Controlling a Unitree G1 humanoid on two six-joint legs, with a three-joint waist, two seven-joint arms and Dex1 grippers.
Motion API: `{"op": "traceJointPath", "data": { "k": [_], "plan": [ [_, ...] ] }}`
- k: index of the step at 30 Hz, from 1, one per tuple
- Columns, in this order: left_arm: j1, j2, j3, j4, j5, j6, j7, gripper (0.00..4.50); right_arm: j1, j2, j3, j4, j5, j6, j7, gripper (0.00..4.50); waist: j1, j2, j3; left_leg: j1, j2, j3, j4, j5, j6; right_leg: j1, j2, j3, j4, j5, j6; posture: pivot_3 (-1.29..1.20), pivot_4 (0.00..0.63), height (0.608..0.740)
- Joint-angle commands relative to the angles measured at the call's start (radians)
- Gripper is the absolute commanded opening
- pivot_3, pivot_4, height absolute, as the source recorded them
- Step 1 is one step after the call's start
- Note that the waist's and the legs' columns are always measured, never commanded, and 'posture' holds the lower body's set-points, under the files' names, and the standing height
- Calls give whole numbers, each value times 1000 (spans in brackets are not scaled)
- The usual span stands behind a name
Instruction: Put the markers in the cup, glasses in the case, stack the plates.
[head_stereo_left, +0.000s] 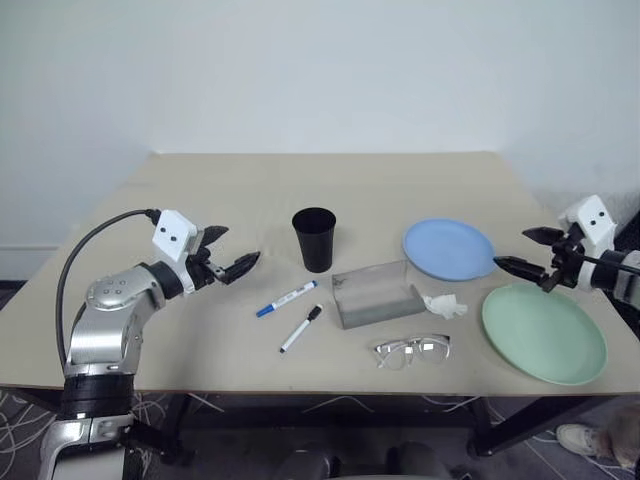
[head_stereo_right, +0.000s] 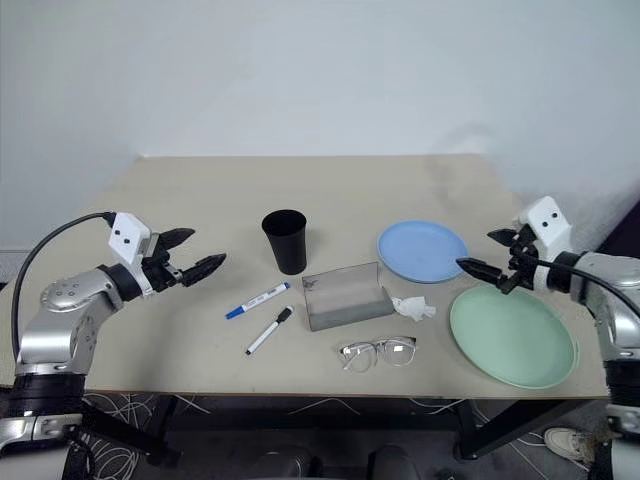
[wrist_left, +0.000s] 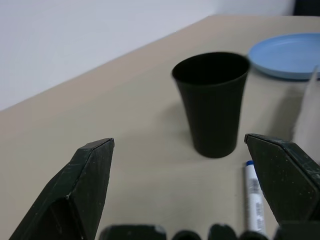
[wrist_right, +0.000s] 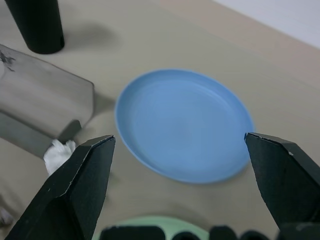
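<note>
Black plastic forms the cup (head_stereo_left: 314, 239), standing upright and empty near the centre of the counter (head_stereo_left: 250, 185). At its 7 o'clock, near it, lie the two markers: the blue-capped marker (head_stereo_left: 286, 298) and, just beyond it at 6 o'clock, the black-capped marker (head_stereo_left: 300, 329); both are apart from the cup. At the cup's 4 o'clock the grey case (head_stereo_left: 377, 294) sits with its lid raised, and the glasses (head_stereo_left: 412, 350) rest outside it at the case's 5 o'clock. A crumpled tissue (head_stereo_left: 444, 305) lies just beside the case at 3 o'clock. The blue plate (head_stereo_left: 448, 249) and the green plate (head_stereo_left: 543, 332) lie side by side, unstacked, the green one at the blue one's 4 o'clock. No step is complete. The left gripper (head_stereo_left: 232, 253) hangs with jaws released and nothing between them, aimed toward the cup and markers; the right gripper (head_stereo_left: 522, 250) hangs likewise released by the blue plate's right edge and the green plate's far edge. Probable next move: descend the left jaws onto a marker barrel, or the right jaws onto a plate rim. Blue print on the blue-capped marker is not legible.
</note>
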Motion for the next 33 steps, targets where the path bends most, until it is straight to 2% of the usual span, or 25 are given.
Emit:
{"op": "traceJointPath", "data": {
  "k": [1, 5, 12, 19, 33],
  "plan": [
    [-35, 36, 25, -83, -49, 41, -23, 4441, -107, -57, -18, 77, -16, -62, 37, 4500, 0, 0, 0, -1, 1, 2, 0, 0, 0, -1, 0, 0, 0, 0, 0, 0, 0, 727],
    [-3, 65, 39, -172, -108, 129, -44, 4441, -168, -70, 11, 167, -52, -116, 58, 4500, -1, -1, 0, -2, 8, 17, 0, 0, 0, -4, 0, -1, 0, 0, -1, 0, 0, 727],
    [107, 79, 102, -283, -156, 184, -20, 4441, -137, -61, -6, 254, -61, -112, 32, 4500, 0, -1, 0, -3, 12, 21, 0, -2, 2, -10, 0, 1, 0, 2, -2, 0, 0, 727],
    [170, 56, 133, -279, -149, 162, 17, 4441, -8, -1, -59, 315, -52, -71, -56, 4500, 0, -1, -1, -4, 12, 21, 3, -2, 1, -8, 0, -1, 0, 2, -3, 0, 0, 727],
    [212, 53, 131, -268, -145, 139, 18, 4441, 92, 42, -70, 412, -64, -41, -139, 4500, 0, 2, 0, -4, 20, 39, 8, -2, 2, -8, 0, 0, 0, 2, -3, 0, 0, 727]
  ]
}}
